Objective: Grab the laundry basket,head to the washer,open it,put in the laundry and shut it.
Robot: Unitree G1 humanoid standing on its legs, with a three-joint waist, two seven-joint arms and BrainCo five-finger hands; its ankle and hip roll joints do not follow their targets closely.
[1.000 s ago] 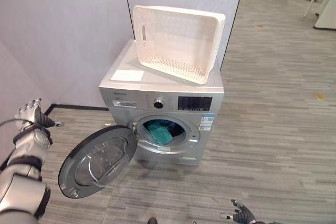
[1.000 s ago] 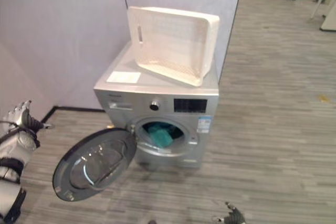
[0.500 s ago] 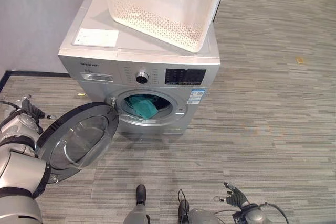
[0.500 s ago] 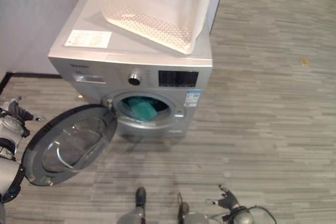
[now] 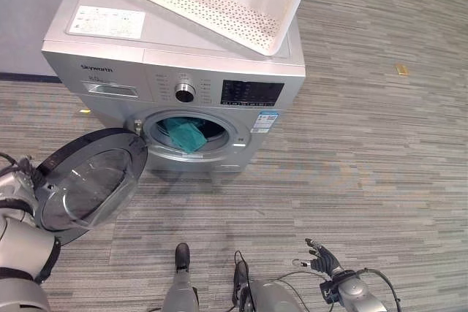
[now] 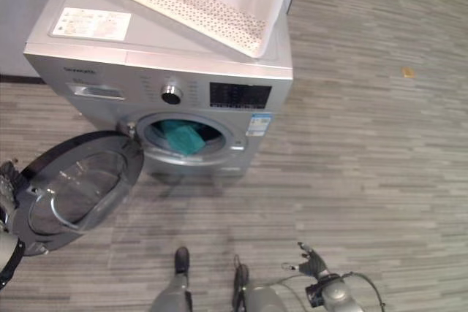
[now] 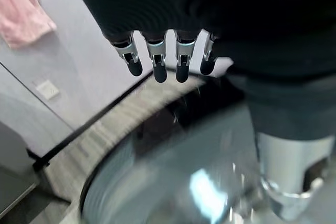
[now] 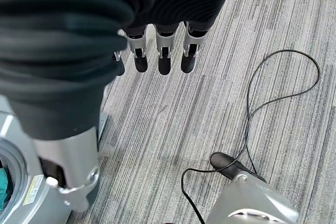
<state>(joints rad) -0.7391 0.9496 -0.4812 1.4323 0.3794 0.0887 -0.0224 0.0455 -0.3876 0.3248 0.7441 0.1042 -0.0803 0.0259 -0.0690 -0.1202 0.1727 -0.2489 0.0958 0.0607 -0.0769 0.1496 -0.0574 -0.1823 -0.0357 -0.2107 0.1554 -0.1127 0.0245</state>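
A silver front-loading washer (image 5: 110, 42) stands against the wall with its round door (image 5: 91, 184) swung open to the left. Teal laundry (image 5: 184, 135) lies in the drum opening. A white perforated laundry basket (image 5: 212, 5) rests tilted on top of the washer. My left hand (image 6: 7, 178) is at the door's outer rim, and its fingers (image 7: 159, 66) reach out straight over the dark rim and glass; I cannot tell whether they touch it. My right hand (image 5: 322, 257) hangs low over the floor at the right, its fingers (image 8: 164, 59) straight and holding nothing.
Grey striped plank flooring (image 5: 365, 151) spreads in front of and to the right of the washer. A grey wall with a black skirting strip (image 5: 22, 77) runs behind the washer. In the left wrist view a pink cloth (image 7: 21, 19) hangs against that wall.
The camera has tipped down and come closer, so the washer sits higher and larger in view. My left hand has moved down to the open door's outer rim.
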